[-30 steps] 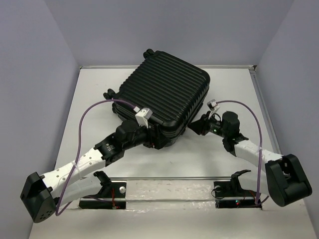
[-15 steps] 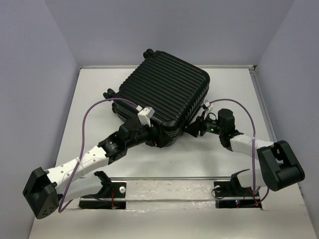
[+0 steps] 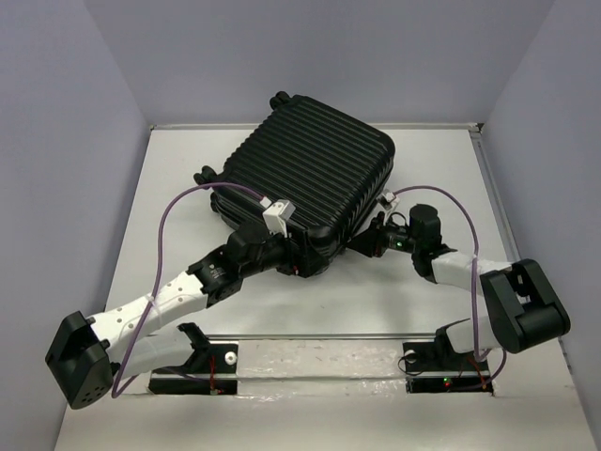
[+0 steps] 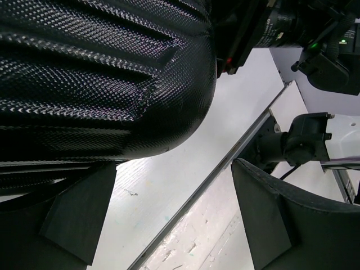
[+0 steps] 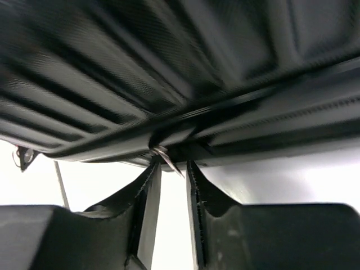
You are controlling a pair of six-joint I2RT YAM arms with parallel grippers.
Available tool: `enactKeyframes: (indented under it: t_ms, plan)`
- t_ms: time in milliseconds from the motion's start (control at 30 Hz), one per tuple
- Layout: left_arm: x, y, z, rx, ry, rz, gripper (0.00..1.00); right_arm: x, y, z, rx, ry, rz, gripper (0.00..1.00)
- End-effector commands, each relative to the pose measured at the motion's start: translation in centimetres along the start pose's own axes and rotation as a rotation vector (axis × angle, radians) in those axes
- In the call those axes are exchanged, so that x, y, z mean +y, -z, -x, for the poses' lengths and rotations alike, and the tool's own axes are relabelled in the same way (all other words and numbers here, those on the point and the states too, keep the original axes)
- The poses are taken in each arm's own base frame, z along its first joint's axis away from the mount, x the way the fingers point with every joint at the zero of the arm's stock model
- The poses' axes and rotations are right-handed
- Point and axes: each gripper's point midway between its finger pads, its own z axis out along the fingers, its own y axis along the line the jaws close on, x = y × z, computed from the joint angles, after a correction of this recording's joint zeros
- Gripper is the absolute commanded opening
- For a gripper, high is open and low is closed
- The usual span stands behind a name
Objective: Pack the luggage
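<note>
On the white table point(image 3: 441, 178) the luggage point(image 3: 305, 169) lay flat, its ribbed black shell finely dimpled. The left gripper point(image 4: 171, 169) gaped wide beside its rounded near corner. The right gripper point(image 5: 171, 166), fingers nearly together, met a small metal zipper pull point(image 5: 165, 156); whether it pinched it was unclear.

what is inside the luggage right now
Nothing inside shows. The luggage lies on the table with its ribbed black shells together, so whatever it holds, if anything, is covered.

Black ribbed luggage point(image 3: 305, 178) with fine dotted texture, white table point(image 3: 394, 301), purple cables point(image 3: 158, 242), pale lilac walls point(image 3: 329, 56)
</note>
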Motion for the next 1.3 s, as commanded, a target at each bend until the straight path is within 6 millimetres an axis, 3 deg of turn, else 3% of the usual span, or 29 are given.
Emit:
enactKeyframes:
  t_ms: [0, 233, 400, 567, 800, 967, 1000, 1133, 1267]
  plan:
    - [-2.5, -0.1, 4.1, -0.123, -0.040, -0.057, 0.96, 2.3, 0.0, 5.1, -0.115, 0.157, 0.066, 0.31]
    - [-2.3, 0.1, 4.1, -0.122, -0.046, -0.043, 0.96, 0.9, 0.4, 5.1, -0.108, 0.181, -0.035, 0.47]
    - [-2.6, 0.2, 4.6, -0.128, -0.053, -0.040, 0.96, -0.1, -0.8, 4.4, -0.056, 0.166, -0.008, 0.45]
    - [-2.4, 0.1, 4.7, -0.132, -0.054, -0.029, 0.96, 0.5, -1.2, 4.0, -0.048, 0.145, 0.048, 0.38]
    - [-2.4, -0.1, 5.3, -0.149, -0.055, -0.021, 0.96, 0.0, -1.5, 2.8, -0.028, 0.105, 0.047, 0.40]
    - [-2.5, -0.1, 5.6, -0.157, -0.060, -0.015, 0.96, -0.2, -1.6, 2.4, -0.027, 0.084, 0.041, 0.32]
    - [-2.5, -0.1, 5.8, -0.161, -0.060, -0.014, 0.96, -0.2, -1.5, 2.4, -0.029, 0.085, 0.038, 0.24]
    - [-2.6, -0.3, 6.2, -0.173, -0.066, -0.011, 0.96, 0.0, -1.3, 2.8, -0.053, 0.083, 0.031, 0.08]
    - [-3.1, -0.7, 8.0, -0.224, -0.069, -0.007, 0.96, 1.7, -1.5, 1.9, -0.038, 0.056, 0.036, 0.07]
